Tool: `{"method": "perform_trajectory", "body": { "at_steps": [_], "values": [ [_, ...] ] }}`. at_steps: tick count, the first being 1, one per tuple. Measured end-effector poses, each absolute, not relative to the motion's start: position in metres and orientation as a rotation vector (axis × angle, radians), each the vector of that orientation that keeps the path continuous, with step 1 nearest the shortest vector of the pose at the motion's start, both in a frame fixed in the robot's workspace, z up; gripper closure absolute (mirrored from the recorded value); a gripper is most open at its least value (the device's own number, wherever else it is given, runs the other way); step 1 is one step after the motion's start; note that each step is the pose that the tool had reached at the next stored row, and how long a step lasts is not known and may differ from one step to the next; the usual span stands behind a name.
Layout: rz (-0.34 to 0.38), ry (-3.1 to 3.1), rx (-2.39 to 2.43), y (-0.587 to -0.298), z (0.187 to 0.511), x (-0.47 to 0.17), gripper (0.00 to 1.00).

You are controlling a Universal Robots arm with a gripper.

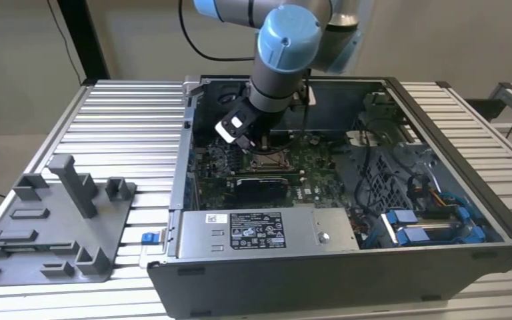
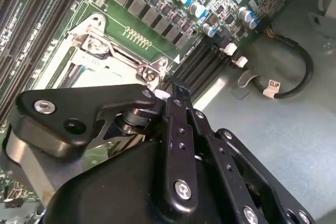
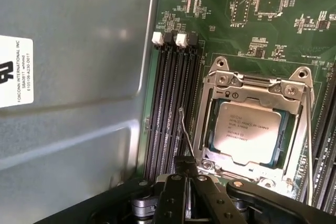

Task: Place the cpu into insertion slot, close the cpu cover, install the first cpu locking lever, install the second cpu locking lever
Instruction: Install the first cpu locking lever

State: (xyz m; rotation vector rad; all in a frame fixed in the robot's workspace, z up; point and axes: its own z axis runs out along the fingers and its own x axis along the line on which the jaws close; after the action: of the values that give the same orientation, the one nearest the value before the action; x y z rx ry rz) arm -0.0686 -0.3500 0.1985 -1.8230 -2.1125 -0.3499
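Note:
In the first wrist view the silver-topped cpu (image 3: 245, 132) lies in the insertion slot (image 3: 284, 129). The silvery cpu cover (image 3: 251, 88) lies flat around it. A thin wire locking lever (image 3: 184, 129) stands up along the cover's side, next to the memory slots. My gripper (image 3: 185, 163) is shut, and its tips meet the lower part of that lever; I cannot tell whether the wire is pinched. In the second wrist view the gripper (image 2: 169, 94) sits at a corner of the cover (image 2: 92, 43). In the exterior view the gripper (image 1: 249, 141) hangs just over the slot (image 1: 272, 159).
Black memory slots (image 3: 173, 108) run beside the socket, with the grey case wall (image 3: 79, 103) past them. A power supply (image 1: 256, 230) and blue-tipped cables (image 1: 425, 223) lie inside the case. A grey fixture tray (image 1: 51, 220) stands at the exterior view's left.

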Motion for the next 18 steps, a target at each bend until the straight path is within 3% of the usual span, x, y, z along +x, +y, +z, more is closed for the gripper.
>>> {"method": "perform_trajectory", "body": {
  "at_steps": [18],
  "values": [
    [-0.35,-2.113,-1.823,-0.3495,0.1935,-0.06,1.0]
  ]
}}
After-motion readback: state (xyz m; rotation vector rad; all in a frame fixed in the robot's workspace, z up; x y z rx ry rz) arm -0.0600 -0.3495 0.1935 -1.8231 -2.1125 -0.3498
